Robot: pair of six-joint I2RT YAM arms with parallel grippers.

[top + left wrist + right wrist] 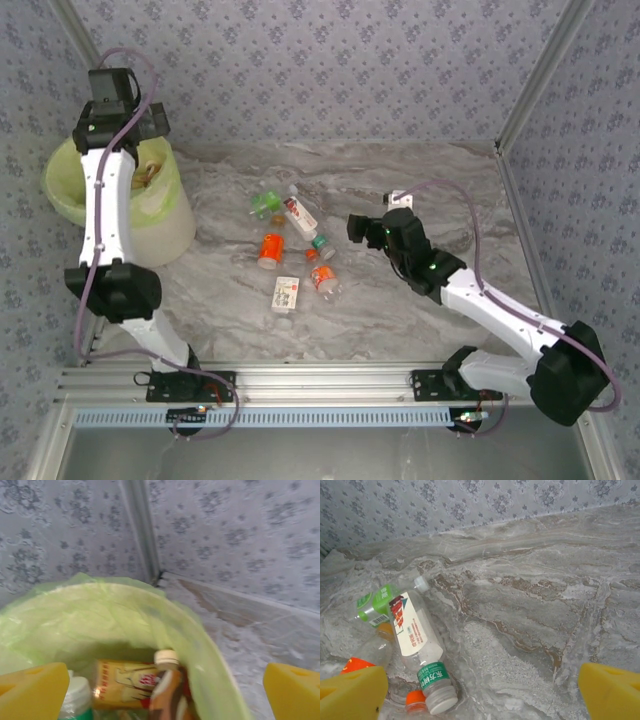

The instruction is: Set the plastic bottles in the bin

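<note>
The left end effector (163, 690) is hovering over the bin (172, 232), fingers spread wide and gripping nothing; binned bottles (125, 684) are lying below. The right end effector (481, 691), likewise spread and empty, is hanging beside loose bottles (295, 245) mid-counter (400, 310).

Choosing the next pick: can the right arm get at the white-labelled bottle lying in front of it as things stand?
Probably yes. The right gripper is open, and the white-labelled bottle lies just ahead of it with nothing over it. A green-labelled bottle crowds one side, so the grip may be tight.
</note>
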